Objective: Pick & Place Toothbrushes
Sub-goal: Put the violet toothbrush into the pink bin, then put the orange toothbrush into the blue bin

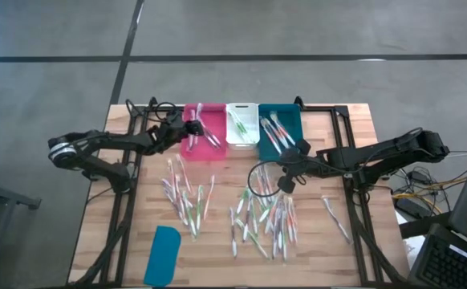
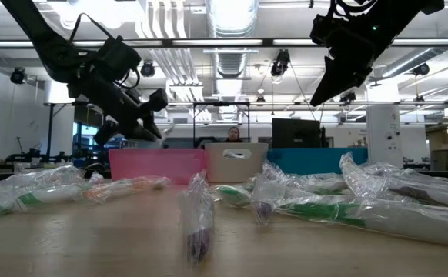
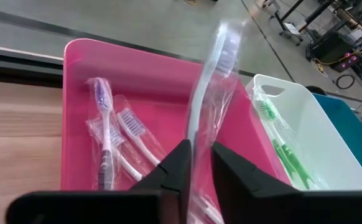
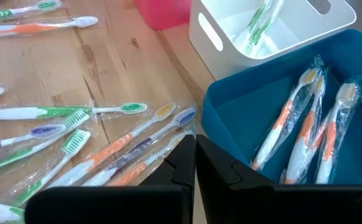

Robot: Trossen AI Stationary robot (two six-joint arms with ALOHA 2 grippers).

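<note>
My left gripper [image 3: 201, 163] is over the pink bin [image 1: 202, 143], shut on a wrapped toothbrush [image 3: 207, 93] with a whitish handle and a purple head. Three more purple toothbrushes [image 3: 116, 140] lie in that bin. Green ones [image 3: 280, 140] lie in the white bin [image 1: 241, 138], and orange ones [image 4: 305, 127] in the teal bin [image 1: 286, 120]. Many wrapped toothbrushes [image 1: 261, 221] lie loose on the wooden table. My right gripper [image 4: 194, 155] is shut and holds nothing. It hangs above the table beside the teal bin's near edge. My left gripper pinches the toothbrush's handle [image 3: 198, 146] between its two fingers, through the clear wrapper. The fingers come slanting down from the table's left and lie along the brush. Its head [image 3: 226, 46] sticks out past the fingertips, lifted clear over the pink bin.
A flat teal lid [image 1: 163, 255] lies near the table's front left. A second group of loose toothbrushes [image 1: 187, 197] lies left of centre, and a single one [image 1: 335, 215] toward the right. A dark cable loop [image 1: 259, 181] hangs by my right gripper.
</note>
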